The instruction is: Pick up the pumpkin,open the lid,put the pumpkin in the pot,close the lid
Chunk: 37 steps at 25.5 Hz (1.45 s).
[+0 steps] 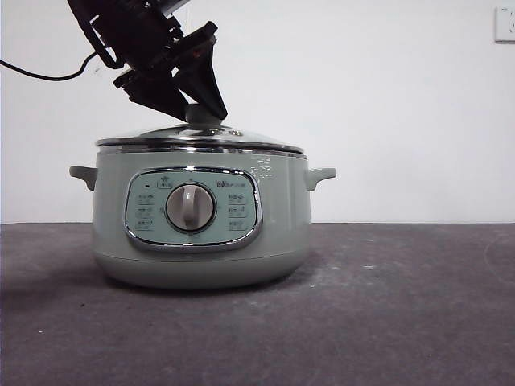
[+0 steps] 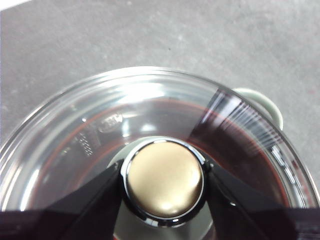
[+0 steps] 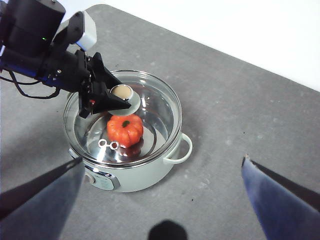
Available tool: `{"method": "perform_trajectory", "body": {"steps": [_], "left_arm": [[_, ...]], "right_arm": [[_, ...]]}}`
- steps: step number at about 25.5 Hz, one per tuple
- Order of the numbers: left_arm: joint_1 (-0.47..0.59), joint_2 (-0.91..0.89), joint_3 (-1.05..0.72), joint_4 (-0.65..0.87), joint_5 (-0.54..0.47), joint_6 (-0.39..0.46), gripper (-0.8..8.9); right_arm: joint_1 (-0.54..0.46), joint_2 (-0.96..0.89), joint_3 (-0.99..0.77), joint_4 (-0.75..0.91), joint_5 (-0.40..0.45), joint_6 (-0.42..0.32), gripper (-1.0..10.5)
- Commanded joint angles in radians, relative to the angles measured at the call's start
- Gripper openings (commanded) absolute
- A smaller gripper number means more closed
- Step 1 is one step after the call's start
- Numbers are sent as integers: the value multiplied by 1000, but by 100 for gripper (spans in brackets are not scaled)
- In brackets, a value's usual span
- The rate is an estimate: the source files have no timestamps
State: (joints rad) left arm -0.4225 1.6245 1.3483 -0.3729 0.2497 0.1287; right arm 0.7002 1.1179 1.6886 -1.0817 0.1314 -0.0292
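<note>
1. The pot point(image 1: 201, 233) stood on the grey table point(image 1: 402, 305), its chrome-framed control panel and central dial point(image 1: 191, 207) facing the front camera.
2. The lid point(image 1: 201, 138) sat on the pot's rim, and in the front view it looked slightly tilted, its right edge lower than its left.
3. The left gripper point(image 1: 201, 104) reached down from the upper left of the front view and was clenched on the lid's knob point(image 2: 164, 182); in the left wrist view its 2 black jaws pressed against opposite sides of the knob.
4. The pumpkin point(image 3: 125, 130) lay inside the pot, seen through the glass in the right wrist view, near the middle of the pot floor and just beside the knob.
5. The right gripper point(image 3: 165, 200) hung high above the table, well apart from the pot, its 2 jaws spread wide and holding nothing.
6. A white wall point(image 1: 386, 104) stood behind the table.
</note>
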Motion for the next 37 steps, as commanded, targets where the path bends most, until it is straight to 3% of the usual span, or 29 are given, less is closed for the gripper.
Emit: {"method": "perform_trajectory", "body": {"steps": [1,16,18,21,23,30,34,37], "left_arm": [[-6,-4,16,27,12,4,-9],[-15,-4,16,-41,-13,3,2],[-15,-4,16,-51,-13,3,86],[-15,-4,16,-57,-13,1,405],[-15,-5,16,-69,-13,-3,538],[-15,-12,16,-105,-13,-4,535],[-15,-66,17,-134,-13,-5,535],[-15,-145,50,-252,-11,-5,535]], "right_arm": [[0,1,1,3,0,13,658],[1,1,1,2,0,13,657],[1,1,1,-2,-1,13,657],[0,1,1,-17,-2,13,657],[1,1,1,-34,-2,13,657],[1,1,1,-87,-5,13,657],[1,1,1,-122,-98,14,657],[1,1,1,-153,-111,14,657]]}}
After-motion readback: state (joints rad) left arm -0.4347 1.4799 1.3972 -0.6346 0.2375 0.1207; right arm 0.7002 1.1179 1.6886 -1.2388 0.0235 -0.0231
